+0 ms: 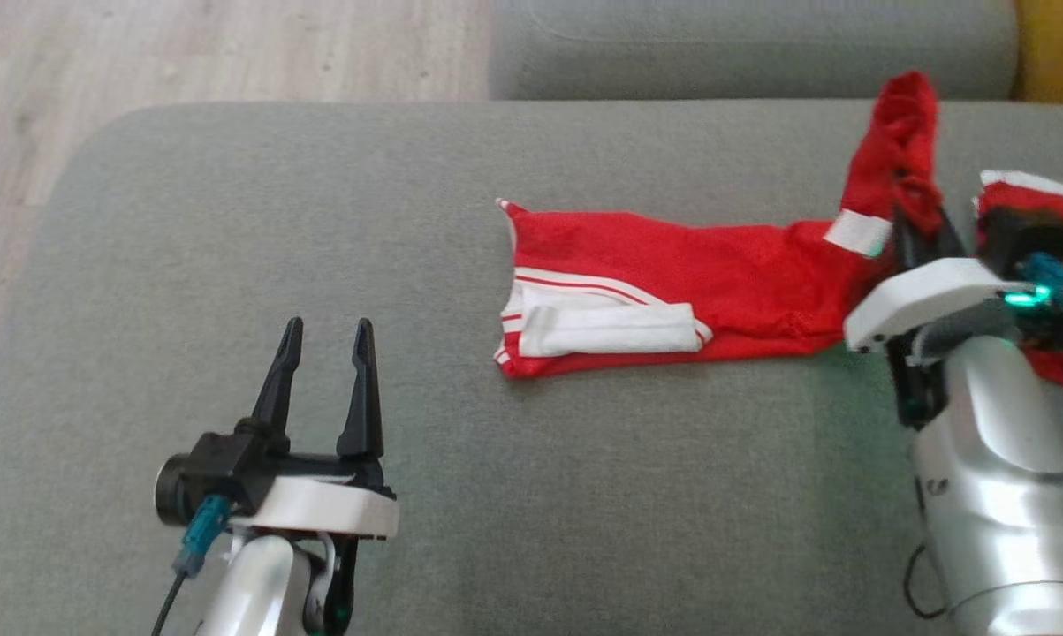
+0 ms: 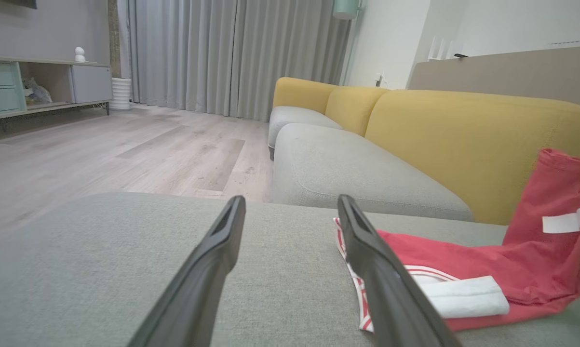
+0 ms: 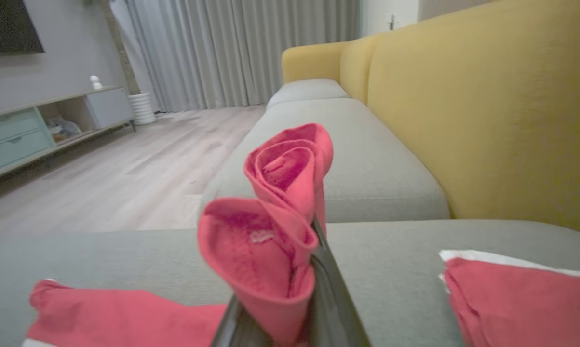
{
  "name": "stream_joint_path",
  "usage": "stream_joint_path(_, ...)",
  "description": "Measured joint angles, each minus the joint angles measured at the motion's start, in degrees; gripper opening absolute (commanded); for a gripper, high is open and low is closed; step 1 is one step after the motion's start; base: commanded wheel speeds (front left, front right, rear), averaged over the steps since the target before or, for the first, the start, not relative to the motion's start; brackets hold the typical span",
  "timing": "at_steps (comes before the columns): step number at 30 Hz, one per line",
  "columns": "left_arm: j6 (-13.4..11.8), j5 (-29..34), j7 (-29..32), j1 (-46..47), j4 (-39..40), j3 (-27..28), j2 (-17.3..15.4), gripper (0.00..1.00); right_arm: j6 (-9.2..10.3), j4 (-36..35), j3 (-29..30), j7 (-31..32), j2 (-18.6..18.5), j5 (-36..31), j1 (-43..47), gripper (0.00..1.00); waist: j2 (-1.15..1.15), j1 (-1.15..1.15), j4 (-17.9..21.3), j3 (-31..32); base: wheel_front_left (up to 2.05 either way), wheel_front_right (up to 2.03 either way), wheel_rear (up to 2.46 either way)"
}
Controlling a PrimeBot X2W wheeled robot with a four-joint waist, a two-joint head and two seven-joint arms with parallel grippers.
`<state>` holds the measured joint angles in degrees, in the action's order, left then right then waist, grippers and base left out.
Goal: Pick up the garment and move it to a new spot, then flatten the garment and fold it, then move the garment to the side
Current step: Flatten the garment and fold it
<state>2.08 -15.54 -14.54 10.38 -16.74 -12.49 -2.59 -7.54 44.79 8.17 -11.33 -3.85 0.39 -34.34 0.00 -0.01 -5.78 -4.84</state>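
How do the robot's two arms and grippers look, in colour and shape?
Both forearms are silver, with a white wrist shell. The left gripper has two long, tapering black fingers on a black base, and a teal plug with a black cable. Near the right gripper glows a green light.

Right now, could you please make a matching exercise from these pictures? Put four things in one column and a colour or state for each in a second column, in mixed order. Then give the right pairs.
Column one:
1. left gripper
2. right gripper
3. garment
4. sofa backrest

Column two:
A. yellow
B. open, holding nothing, above the grey cushion
C. red with white trim, one end lifted off the seat
D. shut on a bunched fold of red cloth

Pairs: 1-B, 2-D, 3-C, 4-A
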Motion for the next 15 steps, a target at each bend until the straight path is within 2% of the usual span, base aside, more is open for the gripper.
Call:
stream_joint_path(8,0.3,0.5,0.0,-0.4,0.5,-0.3,0.0,1.00,0.01,-1.6,-18.3,1.3,0.2,14.0,0.4,0.00,0.00,0.00,-4.4,1.1,0.00,0.00,0.00)
stream_joint_path(15,0.3,0.2,0.0,0.0,0.8,-1.6,0.0,1.00,0.01,2.3,-25.0,0.7,0.1,18.5,0.3,0.00,0.00,0.01,-8.1,-0.4,0.00,0.00,0.00)
